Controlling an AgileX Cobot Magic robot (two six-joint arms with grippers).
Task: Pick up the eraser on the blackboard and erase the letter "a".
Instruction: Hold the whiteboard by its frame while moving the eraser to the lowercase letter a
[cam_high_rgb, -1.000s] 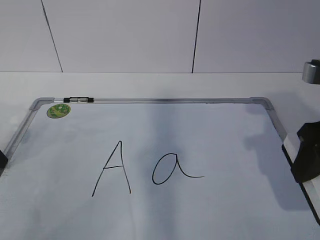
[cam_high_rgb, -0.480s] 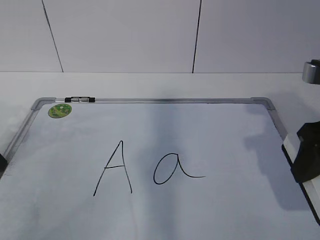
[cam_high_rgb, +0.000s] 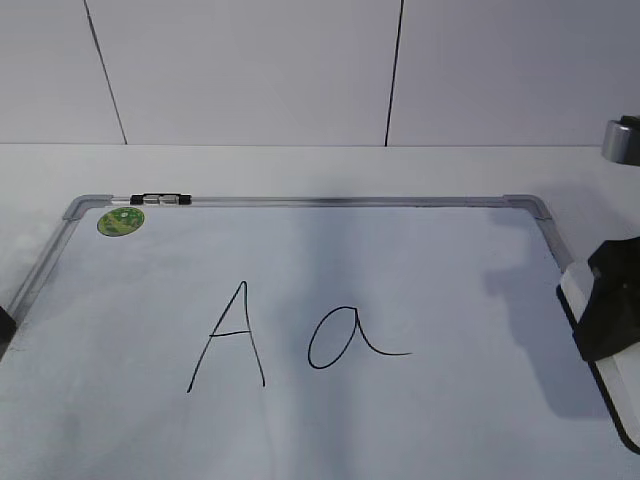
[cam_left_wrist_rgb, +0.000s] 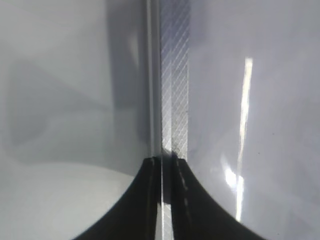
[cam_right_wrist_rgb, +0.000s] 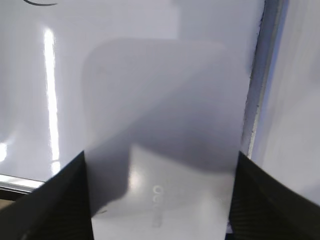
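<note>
Large white dry-erase whiteboard with silver-grey metal frame (cam_high_rgb: 300, 201) lies flat on the white worktop (cam_high_rgb: 300, 165), filling most of the exterior view. White rounded oblong plastic eraser (cam_right_wrist_rgb: 160, 150) sits between the black fingers of the right hand (cam_right_wrist_rgb: 160, 200), filling the centre of the right wrist view; the fingers (cam_right_wrist_rgb: 55, 200) press both long sides, so the hand is clamped on it. In the exterior view this hand is the dark block at the right edge, over the board's right frame rail.

Key relation: the lowercase cursive letter "a" in thin black marker (cam_high_rgb: 350, 338) lies centre frame, well to the left of the right hand (only its tail shows at the upper left of the right wrist view). Eraser's long axis runs along the hand's reach. Right arm is the one holding it, so it is the nearer.

Left hand (cam_left_wrist_rgb: 167, 200) is pinched together on the frame rail, at the far left edge.

Versus a second ago: right hand shifted slightly left; both letters untouched.
</note>
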